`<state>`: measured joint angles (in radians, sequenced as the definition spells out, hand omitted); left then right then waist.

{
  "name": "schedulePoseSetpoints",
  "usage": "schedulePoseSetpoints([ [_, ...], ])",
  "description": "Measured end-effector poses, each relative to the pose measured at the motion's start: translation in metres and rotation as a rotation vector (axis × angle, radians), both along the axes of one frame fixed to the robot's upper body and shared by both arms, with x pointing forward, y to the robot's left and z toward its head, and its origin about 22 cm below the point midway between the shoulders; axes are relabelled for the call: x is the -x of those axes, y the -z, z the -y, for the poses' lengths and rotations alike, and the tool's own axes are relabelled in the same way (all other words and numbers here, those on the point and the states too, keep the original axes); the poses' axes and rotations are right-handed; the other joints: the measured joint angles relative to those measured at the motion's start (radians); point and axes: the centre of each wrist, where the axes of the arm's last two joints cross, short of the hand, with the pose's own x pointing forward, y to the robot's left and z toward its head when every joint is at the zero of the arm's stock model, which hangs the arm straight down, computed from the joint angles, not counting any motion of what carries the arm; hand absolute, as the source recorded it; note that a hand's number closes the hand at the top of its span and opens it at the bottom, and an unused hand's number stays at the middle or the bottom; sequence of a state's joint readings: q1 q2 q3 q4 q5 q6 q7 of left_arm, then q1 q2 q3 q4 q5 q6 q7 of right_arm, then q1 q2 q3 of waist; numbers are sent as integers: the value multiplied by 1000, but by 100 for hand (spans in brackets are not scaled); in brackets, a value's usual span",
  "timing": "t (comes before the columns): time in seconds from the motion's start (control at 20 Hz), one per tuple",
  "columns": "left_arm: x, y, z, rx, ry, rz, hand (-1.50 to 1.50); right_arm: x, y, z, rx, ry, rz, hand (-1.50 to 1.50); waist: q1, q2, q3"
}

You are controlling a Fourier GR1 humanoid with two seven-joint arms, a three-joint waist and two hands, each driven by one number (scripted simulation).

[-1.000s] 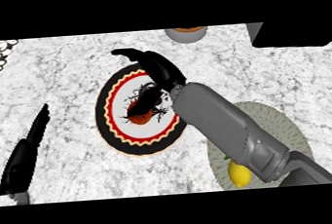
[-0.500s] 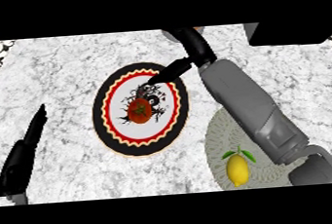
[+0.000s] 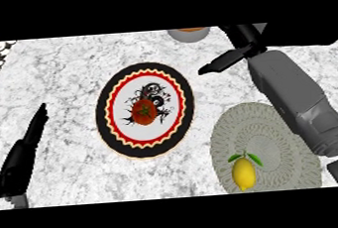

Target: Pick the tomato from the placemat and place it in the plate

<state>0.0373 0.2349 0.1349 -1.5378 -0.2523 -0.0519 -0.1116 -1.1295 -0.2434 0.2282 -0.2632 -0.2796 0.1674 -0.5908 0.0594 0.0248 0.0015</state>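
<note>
Tomato [image 3: 143, 112] is sitting in the middle of the plate [image 3: 111, 88] on my screen, nothing touching it. I'm seeing the right robot hand [image 3: 235, 55] hanging above the desk [image 3: 59, 74], right of the plate, fingers spread, holding nothing. Left robot hand [image 3: 20, 161] is resting open by the left edge. Lemon [image 3: 243, 173] is lying on the placemat [image 3: 276, 133].

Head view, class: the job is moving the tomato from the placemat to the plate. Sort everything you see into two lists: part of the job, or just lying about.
Part of the job:
tomato, now on the plate
plate
placemat
right robot hand, open, right of the plate

Just lying about:
lemon on the placemat
orange-topped container at the far edge
left robot hand, resting at the left
</note>
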Motion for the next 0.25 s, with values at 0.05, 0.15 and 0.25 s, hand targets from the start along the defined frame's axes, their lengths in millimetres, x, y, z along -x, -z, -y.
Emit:
schedulePoseSetpoints([
  [0.05,-1,1,0,0,3,0,0,-1,-2,7,3,-3,7,-150,0,1,0],
  [0.15,-3,1,0,-3,11,-1,0,-3,-6,24,2,3,15,-150,7,4,0],
  [0.25,-5,-1,0,-2,18,5,0,-2,-4,38,2,2,17,-150,12,7,0],
])
